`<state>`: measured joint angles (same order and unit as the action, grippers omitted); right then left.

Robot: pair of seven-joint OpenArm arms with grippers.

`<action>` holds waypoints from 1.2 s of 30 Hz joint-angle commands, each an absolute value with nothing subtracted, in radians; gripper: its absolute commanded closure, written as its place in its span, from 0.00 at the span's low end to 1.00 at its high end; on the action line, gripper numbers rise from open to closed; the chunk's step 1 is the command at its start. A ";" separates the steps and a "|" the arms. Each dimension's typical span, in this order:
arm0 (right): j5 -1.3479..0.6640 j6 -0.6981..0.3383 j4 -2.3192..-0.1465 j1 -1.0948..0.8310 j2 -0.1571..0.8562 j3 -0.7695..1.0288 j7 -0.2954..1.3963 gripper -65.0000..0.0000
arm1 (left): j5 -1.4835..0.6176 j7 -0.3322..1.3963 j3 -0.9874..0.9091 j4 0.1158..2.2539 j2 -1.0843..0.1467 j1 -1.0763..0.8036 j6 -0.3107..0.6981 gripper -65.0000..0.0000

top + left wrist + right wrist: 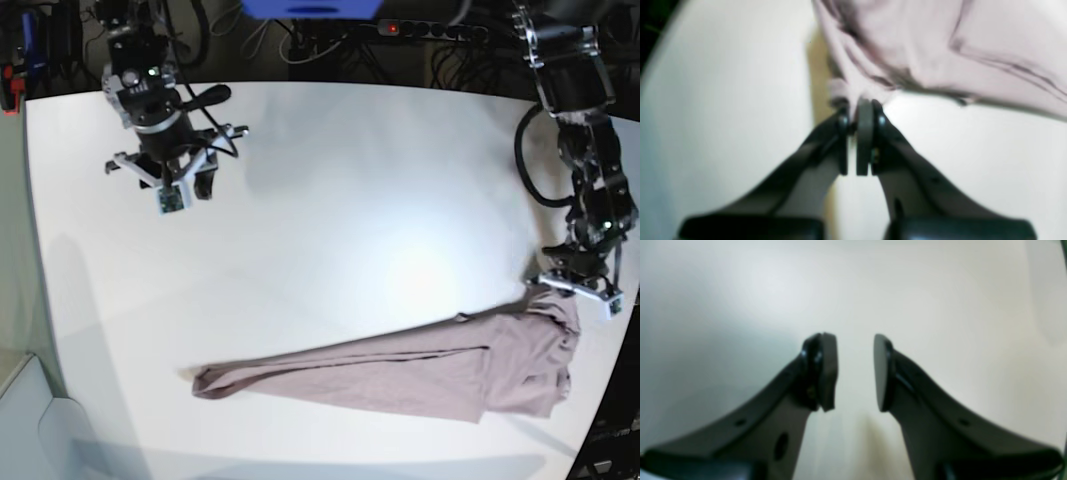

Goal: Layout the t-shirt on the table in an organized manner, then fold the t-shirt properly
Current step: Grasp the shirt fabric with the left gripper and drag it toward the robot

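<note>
1. Left gripper (857, 110): jaws together, clamped on an edge of the t-shirt (940, 53) at centre frame of the left wrist view. A small bunch of cloth sits pinched at the pad tips. Which part of the garment is gripped cannot be told; the view is blurred.
2. Right gripper (855, 370): jaws stand apart with bare table (740, 290) showing between the pads. Nothing is held or touched. The right wrist view is soft and shows only white surface beyond the fingers.
3. T-shirt, base view (400, 375): lies along the lower part of the frame as a long, narrow, wrinkled band, running from lower centre-left to the right edge. The right end is wider and bunched under the left gripper (580, 292). Collar and sleeves are hard to make out in the folds.
4. Right gripper, base view (172, 190): hangs over the upper left of the table (330, 180), well apart from the shirt. One of its fingertips shows; the other is mostly hidden behind the wrist body.
5. Table: its curved right edge is visible beside the bunched end of the shirt; the lower right corner is cut off by the frame.
6. Upper edge of the base view: dark cables and equipment, indistinct.
</note>
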<state>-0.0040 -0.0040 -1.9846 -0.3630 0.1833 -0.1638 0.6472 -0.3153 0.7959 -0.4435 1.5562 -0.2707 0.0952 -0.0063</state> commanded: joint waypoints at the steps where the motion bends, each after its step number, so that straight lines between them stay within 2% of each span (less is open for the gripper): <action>1: -0.001 -0.007 -2.002 -0.357 0.185 -0.162 0.625 0.69 | -0.328 0.800 -0.470 1.658 -0.266 0.068 -0.004 1.00; 5: -0.001 -0.007 -2.002 -0.337 0.185 -0.162 0.624 0.69 | -0.328 0.849 -0.535 1.933 -0.228 -0.090 -0.002 1.00; 8: -0.001 -0.007 -2.002 -0.326 0.185 -0.162 0.624 0.69 | -0.337 0.840 -0.578 2.029 -0.222 -0.222 -0.002 1.00; 16: -0.001 -0.007 -2.002 -0.280 0.182 -0.163 0.624 0.69 | -0.598 0.817 -0.809 1.994 -0.232 -0.381 -0.001 1.00; 27: -0.002 -0.007 -2.002 -0.223 0.177 -0.170 0.625 0.69 | -0.450 0.806 -0.665 1.672 -0.295 -0.446 -0.001 1.00; 33: -0.005 -0.007 -2.000 -0.188 0.114 -0.193 0.630 0.69 | -0.453 0.806 -0.662 1.666 -0.294 -0.446 -0.001 1.00; 36: -0.005 -0.007 -1.986 -0.125 0.107 -0.257 0.714 0.68 | -0.453 0.806 -0.662 1.664 -0.294 -0.446 -0.001 1.00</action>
